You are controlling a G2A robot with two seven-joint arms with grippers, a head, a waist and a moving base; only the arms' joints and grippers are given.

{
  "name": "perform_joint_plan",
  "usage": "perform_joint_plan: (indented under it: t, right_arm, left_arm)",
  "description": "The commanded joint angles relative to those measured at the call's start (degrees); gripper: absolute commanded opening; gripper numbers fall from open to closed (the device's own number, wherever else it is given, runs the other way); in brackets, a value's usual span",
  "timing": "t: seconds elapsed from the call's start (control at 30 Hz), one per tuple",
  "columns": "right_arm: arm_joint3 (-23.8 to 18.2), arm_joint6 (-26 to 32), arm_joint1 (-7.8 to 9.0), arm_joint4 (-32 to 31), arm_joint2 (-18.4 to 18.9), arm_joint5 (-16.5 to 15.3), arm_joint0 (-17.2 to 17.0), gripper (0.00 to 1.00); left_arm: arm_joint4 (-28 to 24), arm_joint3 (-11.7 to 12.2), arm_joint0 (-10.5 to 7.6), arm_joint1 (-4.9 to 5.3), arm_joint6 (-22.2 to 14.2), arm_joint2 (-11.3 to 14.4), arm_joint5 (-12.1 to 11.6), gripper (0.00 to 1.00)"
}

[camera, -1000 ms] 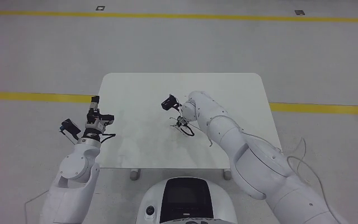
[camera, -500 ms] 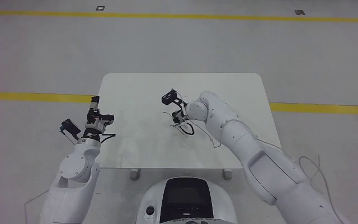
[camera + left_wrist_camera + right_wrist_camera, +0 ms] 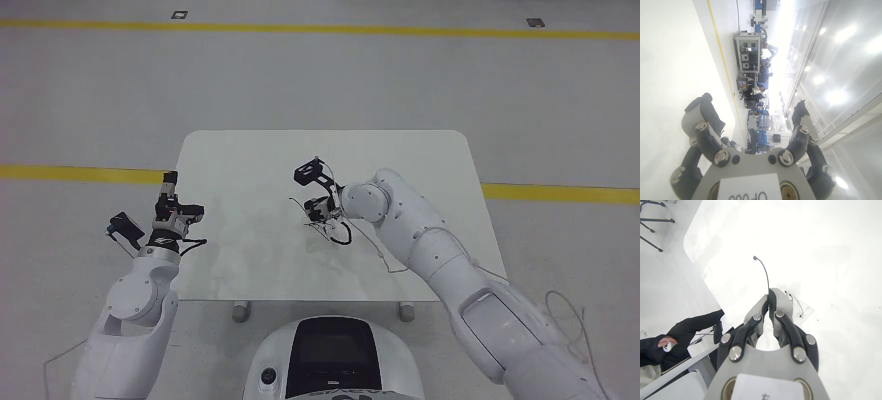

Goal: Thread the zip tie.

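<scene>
1. Right pincer (image 3: 768, 298) is clamped shut on the tail of a black zip tie (image 3: 766, 273). The tie curves out past the fingertips, its square head free.
2. In the top view the right pincer (image 3: 319, 208) is over the white counter (image 3: 420, 160), near centre and a bit toward 9 o'clock.
3. Left pincer (image 3: 753, 103) has its fingers apart and holds nothing. The top view puts it (image 3: 170, 184) at the counter's 9 o'clock edge, well apart from the tie.
4. A clear bag (image 3: 808, 310) with spare zip ties (image 3: 797, 303) lies flat on the counter, just beside the right pincer.

The left end effector (image 3: 753, 100) hangs with fingers (image 3: 707, 111) wide apart.
</scene>
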Motion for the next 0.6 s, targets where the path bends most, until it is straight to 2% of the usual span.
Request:
perform_joint_plan:
  t: [0.0,0.2,0.27,0.4,0.57]
  right_arm:
    - [-2.33,-0.96,0.38,2.49,0.58,0.0,-1.16,0.0]
    - [-8.81,-1.51,2.39,9.96,3.37,0.0,-3.72,0.0]
    - [-10.74,-1.35,3.04,14.51,4.59,0.0,-4.72,0.0]
    - [-12.9,-0.78,3.94,22.25,6.0,0.0,-6.02,0.0]
    - [-13.23,0.24,4.33,32.82,6.6,0.0,-7.01,0.0]
  left_arm:
    - [0.0,0.0,0.0,0.0,0.0,0.0,0.0,1.0]
    - [0.0,0.0,0.0,0.0,0.0,0.0,0.0,1.0]
    - [0.0,0.0,0.0,0.0,0.0,0.0,0.0,1.0]
    - [0.0,0.0,0.0,0.0,0.0,0.0,0.0,1.0]
    - [0.0,0.0,0.0,0.0,0.0,0.0,0.0,1.0]
